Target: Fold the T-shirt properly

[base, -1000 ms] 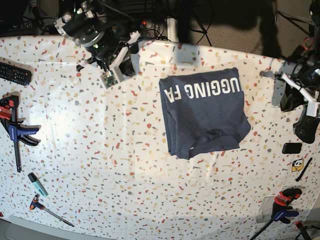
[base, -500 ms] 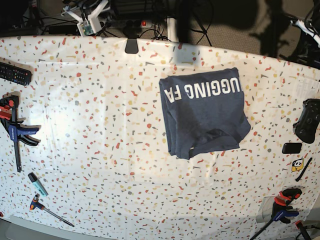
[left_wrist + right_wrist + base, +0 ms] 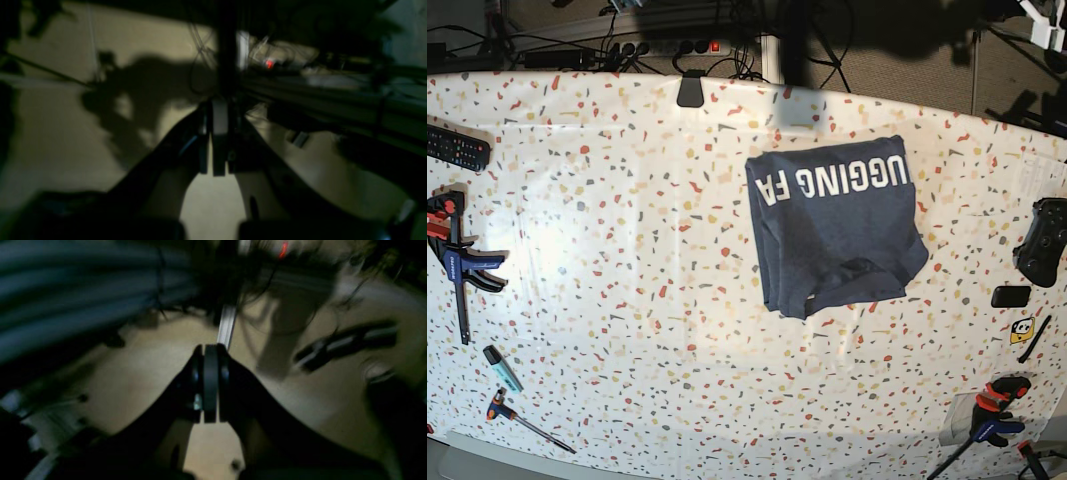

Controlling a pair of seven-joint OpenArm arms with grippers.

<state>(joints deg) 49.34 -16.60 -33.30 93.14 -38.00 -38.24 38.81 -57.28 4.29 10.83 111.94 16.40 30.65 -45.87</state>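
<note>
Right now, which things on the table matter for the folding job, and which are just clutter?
Job:
- T-shirt, folded, white lettering up

Lying about:
- remote control
- clamp at the left edge
- marker
- hex key tool
- game controller
- small black block
- second clamp

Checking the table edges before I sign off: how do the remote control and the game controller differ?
The remote control lies at the base view's left edge; the game controller lies at its right edge. The remote control is a long flat bar with rows of buttons; the game controller is compact, with two curved grips. The remote control lies slanted; the game controller sits more upright. Both are black and rest on the speckled table.
</note>
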